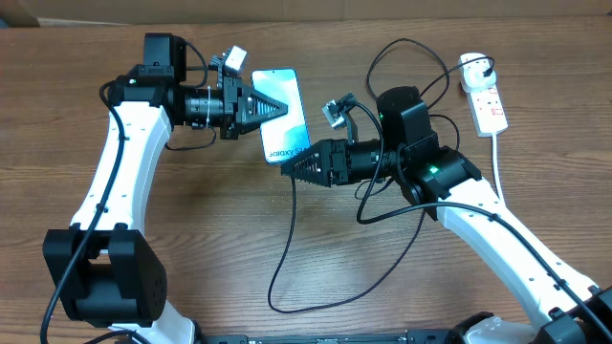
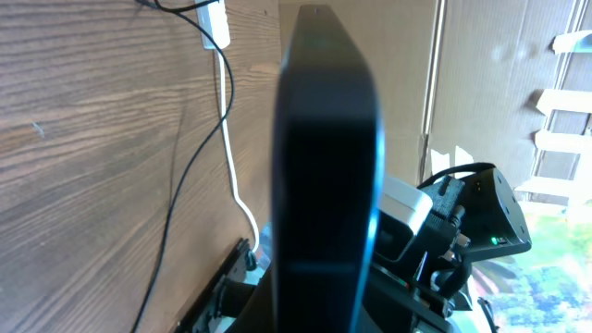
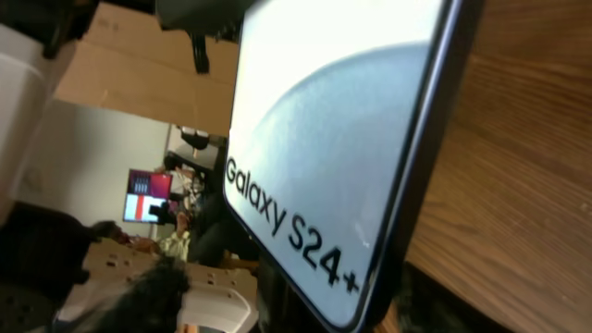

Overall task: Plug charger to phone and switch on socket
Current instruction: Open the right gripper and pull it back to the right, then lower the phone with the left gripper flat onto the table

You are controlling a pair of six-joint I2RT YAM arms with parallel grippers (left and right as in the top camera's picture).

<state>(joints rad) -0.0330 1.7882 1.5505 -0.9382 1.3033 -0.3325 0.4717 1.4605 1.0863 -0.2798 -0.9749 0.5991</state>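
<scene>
Black-framed slim smartphone with light blue screen (image 1: 290, 134) being clamped by the left gripper (image 1: 279, 109) over the wooden bench (image 1: 191, 210), right gripper (image 1: 287, 169) hovering at its lower end (open or closed, cannot tell), thin black charger cable (image 1: 283, 229) trailing beneath

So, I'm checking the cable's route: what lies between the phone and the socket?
In the overhead view, loops of the charger cable and the right arm with its black wrist sit between the phone and the socket.
</scene>
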